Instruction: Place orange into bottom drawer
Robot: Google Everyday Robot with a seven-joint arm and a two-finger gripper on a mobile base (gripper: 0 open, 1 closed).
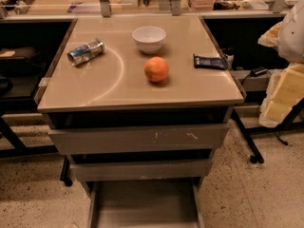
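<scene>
The orange (pixel 156 69) sits on the beige cabinet top (pixel 104 84), right of centre, just in front of a white bowl (pixel 149 39). The bottom drawer (pixel 145 205) is pulled out below the two upper drawers, and its flat floor shows with nothing on it. The open gripper is partly in view. A white rounded shape (pixel 293 27) at the right edge is part of the arm, and its yellowish fingers show.
A crushed silver can (pixel 86 52) lies on its side at the left of the top. A dark blue snack packet (pixel 210 61) lies near the right edge. The gripper's yellow and white fingers and a black stand leg (pixel 249 146) are to the right. A cluttered counter runs behind.
</scene>
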